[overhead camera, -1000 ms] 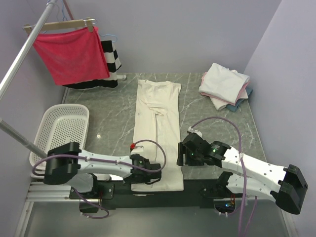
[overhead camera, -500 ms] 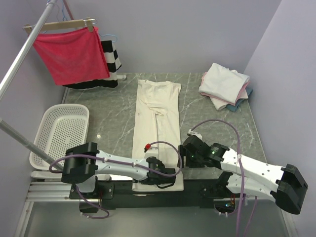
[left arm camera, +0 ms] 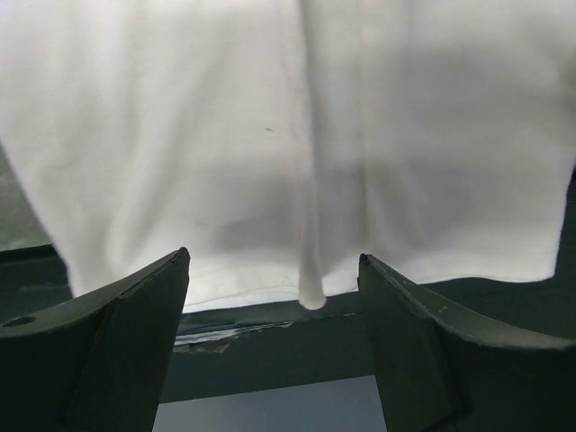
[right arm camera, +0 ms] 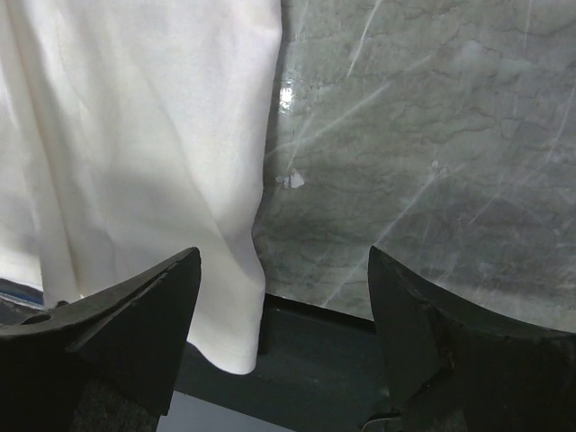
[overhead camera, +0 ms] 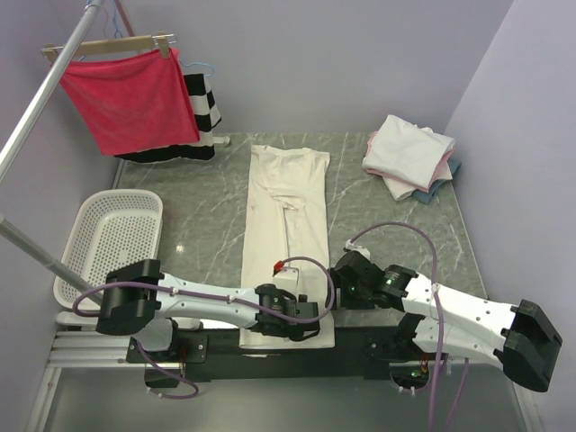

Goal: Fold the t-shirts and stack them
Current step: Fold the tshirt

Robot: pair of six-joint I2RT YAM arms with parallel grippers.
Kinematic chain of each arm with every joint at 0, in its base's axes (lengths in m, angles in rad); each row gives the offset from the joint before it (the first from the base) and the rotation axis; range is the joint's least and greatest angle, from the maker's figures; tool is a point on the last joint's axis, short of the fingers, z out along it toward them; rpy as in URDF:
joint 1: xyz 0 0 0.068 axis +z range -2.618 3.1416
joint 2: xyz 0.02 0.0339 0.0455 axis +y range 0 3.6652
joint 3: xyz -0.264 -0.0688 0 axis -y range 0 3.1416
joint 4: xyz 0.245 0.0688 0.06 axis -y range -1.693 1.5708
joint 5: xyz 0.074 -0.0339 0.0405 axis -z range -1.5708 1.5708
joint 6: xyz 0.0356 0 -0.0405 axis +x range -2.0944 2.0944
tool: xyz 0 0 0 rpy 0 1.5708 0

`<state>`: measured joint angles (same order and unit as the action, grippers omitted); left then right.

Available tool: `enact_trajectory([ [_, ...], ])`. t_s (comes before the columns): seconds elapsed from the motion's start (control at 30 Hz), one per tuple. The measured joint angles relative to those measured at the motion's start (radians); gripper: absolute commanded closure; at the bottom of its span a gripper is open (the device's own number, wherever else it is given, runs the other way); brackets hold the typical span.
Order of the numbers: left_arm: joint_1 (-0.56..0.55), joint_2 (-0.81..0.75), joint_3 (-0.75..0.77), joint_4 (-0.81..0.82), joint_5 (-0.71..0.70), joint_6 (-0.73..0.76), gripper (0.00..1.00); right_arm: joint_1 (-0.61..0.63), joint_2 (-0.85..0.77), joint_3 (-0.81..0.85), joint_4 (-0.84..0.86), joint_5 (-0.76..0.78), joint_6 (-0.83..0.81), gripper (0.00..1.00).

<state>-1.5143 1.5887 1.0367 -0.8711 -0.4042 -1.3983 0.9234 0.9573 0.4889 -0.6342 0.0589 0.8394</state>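
A cream t-shirt lies lengthwise down the middle of the grey marble table, sleeves folded in, its hem hanging over the near edge. My left gripper is open over the hem's middle; in the left wrist view the hem with a small fold lies between the open fingers. My right gripper is open at the shirt's near right edge; the right wrist view shows that corner beside the marble. A stack of folded t-shirts, cream on pink and blue, sits at the back right.
A white plastic basket stands at the left. A red cloth and a black-and-white striped garment hang from a rail at the back left. A dark strip runs along the table's near edge.
My left gripper has slid right along the hem, from the near left corner to the hem's middle. My right gripper has moved slightly toward the near edge.
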Motion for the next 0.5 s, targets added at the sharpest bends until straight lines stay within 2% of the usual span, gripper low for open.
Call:
enact_trajectory([
  [0.13,-0.008,0.026,0.000,0.022,0.009,0.015,0.19,0.000,-0.026,-0.003,-0.003,0.001,0.006,0.18],
  [0.3,-0.050,-0.009,0.015,-0.092,-0.066,-0.097,0.12,0.000,-0.056,-0.003,-0.008,0.001,0.009,0.18],
  [0.4,-0.056,-0.169,-0.027,-0.159,-0.106,-0.212,0.13,0.000,-0.062,-0.003,-0.008,-0.005,0.010,0.18],
  [0.5,-0.056,-0.367,-0.133,-0.194,-0.116,-0.312,0.17,0.000,-0.080,-0.012,-0.007,-0.028,0.020,0.18],
])
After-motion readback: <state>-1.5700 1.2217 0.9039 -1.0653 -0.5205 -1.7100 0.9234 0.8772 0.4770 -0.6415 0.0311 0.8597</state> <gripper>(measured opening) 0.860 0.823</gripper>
